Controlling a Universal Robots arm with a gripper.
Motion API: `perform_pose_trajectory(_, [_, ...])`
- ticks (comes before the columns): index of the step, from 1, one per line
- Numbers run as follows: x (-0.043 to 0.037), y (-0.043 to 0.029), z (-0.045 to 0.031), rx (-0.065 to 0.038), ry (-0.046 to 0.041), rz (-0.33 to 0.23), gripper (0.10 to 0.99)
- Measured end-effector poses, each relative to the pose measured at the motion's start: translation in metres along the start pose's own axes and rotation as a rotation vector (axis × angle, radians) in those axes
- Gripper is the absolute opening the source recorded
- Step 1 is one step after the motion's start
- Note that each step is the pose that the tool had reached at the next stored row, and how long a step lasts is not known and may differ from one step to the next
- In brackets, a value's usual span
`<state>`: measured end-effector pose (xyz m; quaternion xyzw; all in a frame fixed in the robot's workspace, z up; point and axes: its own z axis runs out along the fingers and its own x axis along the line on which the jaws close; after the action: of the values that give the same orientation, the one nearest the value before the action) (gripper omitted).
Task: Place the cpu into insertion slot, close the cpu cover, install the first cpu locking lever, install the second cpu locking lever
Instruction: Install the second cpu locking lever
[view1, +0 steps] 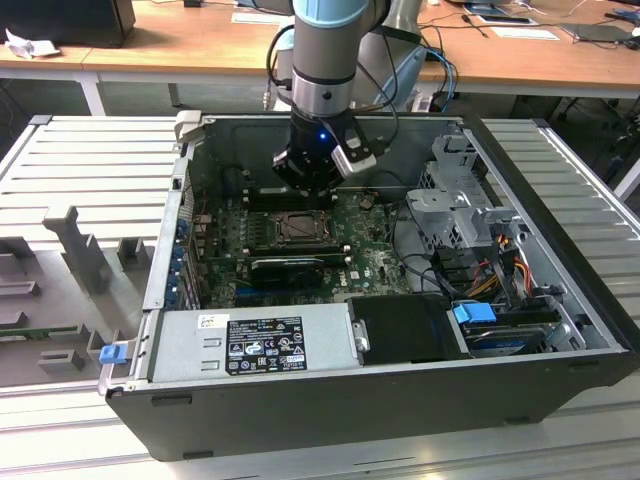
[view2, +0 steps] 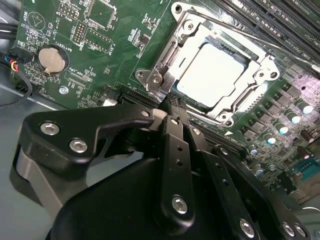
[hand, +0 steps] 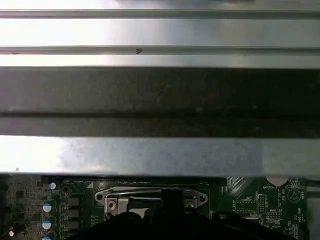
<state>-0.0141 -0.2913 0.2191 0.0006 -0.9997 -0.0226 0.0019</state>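
Sat in the slot (view2: 212, 75) already: the cpu (view2: 210, 72), with the cover (view2: 200, 35) shut flat over it. Hung right over the slot's edge inside the case (view1: 560, 330): the fingers (view2: 172, 107), pressed together, grasping nothing. Pointed tips toward a lever (view2: 159, 82) just ahead.

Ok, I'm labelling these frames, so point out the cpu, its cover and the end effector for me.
cpu (view2: 212, 75): second wrist view, middle of its pale metal top.
cover (view2: 186, 35): second wrist view, the metal frame's edge beside the chip.
end effector (view2: 173, 104): second wrist view, at the fingertips by the socket corner.
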Motion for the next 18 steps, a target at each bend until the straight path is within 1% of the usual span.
perform_pose_trajectory(1, [-0.0001, -0.0025, -0.0001, 0.000, 0.0000, 0.000, 0.106])
perform_pose_trajectory(4, [-0.0002, -0.0070, -0.0003, 0.000, 0.0000, 0.000, 0.106])
perform_pose_trajectory(8, [-0.0003, -0.0118, -0.0005, 0.000, 0.0000, 0.000, 0.106])
perform_pose_trajectory(12, [-0.0003, -0.0148, -0.0008, 0.000, 0.0000, 0.000, 0.106])
perform_pose_trajectory(13, [-0.0002, -0.0149, -0.0017, 0.000, 0.0001, 0.000, 0.106])
perform_pose_trajectory(14, [-0.0003, -0.0147, -0.0083, 0.000, 0.0000, 0.000, 0.106])
perform_pose_trajectory(15, [-0.0003, -0.0145, -0.0115, 0.000, -0.0001, 0.000, 0.106])
perform_pose_trajectory(18, [-0.0002, -0.0172, -0.0117, 0.000, 0.0000, 0.000, 0.106])
